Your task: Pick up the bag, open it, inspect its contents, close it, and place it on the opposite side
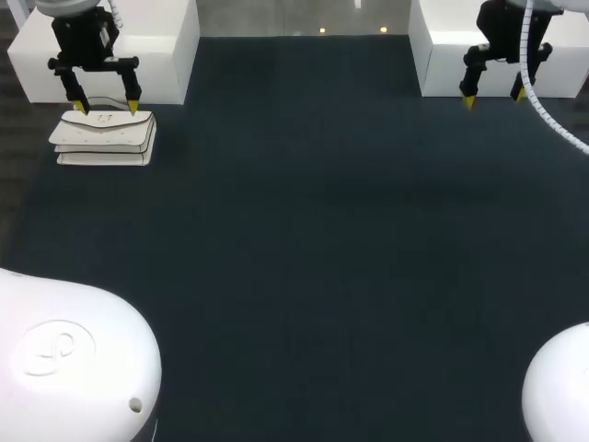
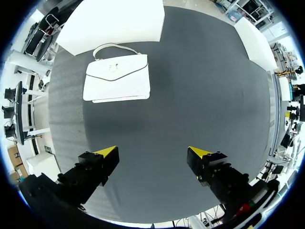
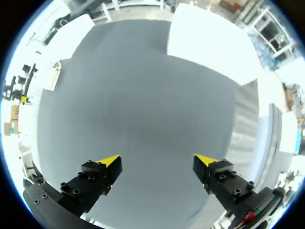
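1. One white bag (image 1: 103, 138) lies flat on the dark table (image 1: 304, 258), in the far corner on our left side, just in front of a white block (image 1: 161, 46).
2. The flap faces up and is closed, with a thin dark line along its edge.
3. The left wrist view shows the bag (image 2: 116, 78) from above. Its slim handle arches toward the block (image 2: 114, 21), and there is a small clasp mid-flap. The head view shows the side instead, where the bag looks layered.
4. In the head view our left gripper (image 1: 107, 107) hangs over the bag's far edge. We cannot tell from there whether the tips touch it.
5. The wrist view settles that. The bag sits well ahead of the left gripper (image 2: 153, 151), whose fingers are spread wide with only bare table between them.
6. Our right gripper (image 1: 495, 98) hangs at the far right, in front of the second white block (image 1: 442, 46).
7. Its own view shows the right gripper (image 3: 157, 160) with its fingers also wide and holding nothing.
8. Count: one bag, two grippers, four yellow tips, two white blocks.
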Controlling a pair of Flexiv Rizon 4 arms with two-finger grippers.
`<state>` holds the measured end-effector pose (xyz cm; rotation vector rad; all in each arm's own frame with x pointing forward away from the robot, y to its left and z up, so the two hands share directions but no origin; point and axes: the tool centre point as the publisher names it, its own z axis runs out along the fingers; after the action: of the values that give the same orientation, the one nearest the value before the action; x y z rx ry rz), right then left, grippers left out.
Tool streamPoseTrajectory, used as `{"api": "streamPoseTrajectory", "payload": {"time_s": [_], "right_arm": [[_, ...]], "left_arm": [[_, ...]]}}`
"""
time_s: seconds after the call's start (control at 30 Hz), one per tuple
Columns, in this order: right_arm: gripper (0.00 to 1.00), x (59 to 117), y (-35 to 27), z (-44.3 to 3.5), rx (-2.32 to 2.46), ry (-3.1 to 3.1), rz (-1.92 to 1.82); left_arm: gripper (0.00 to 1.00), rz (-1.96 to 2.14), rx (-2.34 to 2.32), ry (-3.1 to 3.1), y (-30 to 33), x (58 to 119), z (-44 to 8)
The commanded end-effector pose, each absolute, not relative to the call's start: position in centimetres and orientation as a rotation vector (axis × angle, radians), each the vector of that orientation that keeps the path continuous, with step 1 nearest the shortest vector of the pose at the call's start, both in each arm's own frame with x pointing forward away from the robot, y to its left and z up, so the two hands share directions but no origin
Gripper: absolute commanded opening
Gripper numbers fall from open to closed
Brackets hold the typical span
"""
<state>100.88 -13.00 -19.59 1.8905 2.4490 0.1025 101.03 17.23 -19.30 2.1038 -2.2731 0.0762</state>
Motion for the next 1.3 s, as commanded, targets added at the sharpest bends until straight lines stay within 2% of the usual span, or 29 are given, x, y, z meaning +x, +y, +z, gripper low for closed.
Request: {"api": "streamPoseTrajectory", "payload": {"time_s": [0.03,0.63,0.97,1.3], "right_arm": [[1.00,99.5,-12.9,-20.3,1.471,2.569,0.333],[1.00,99.1,-9.7,-22.2,0.449,2.724,0.797],[1.00,100.6,-7.6,-24.1,0.164,2.727,0.975],[1.00,101.7,-6.3,-25.5,0.014,2.834,0.932]], "left_arm": [[1.00,0.208,2.009,-2.223,20.0,101.9,-19.9],[1.00,0.419,1.877,-2.174,27.1,106.4,-21.1],[1.00,0.441,1.895,-2.132,29.9,108.5,-22.2],[1.00,0.351,1.957,-2.133,30.8,110.4,-23.6]]}}
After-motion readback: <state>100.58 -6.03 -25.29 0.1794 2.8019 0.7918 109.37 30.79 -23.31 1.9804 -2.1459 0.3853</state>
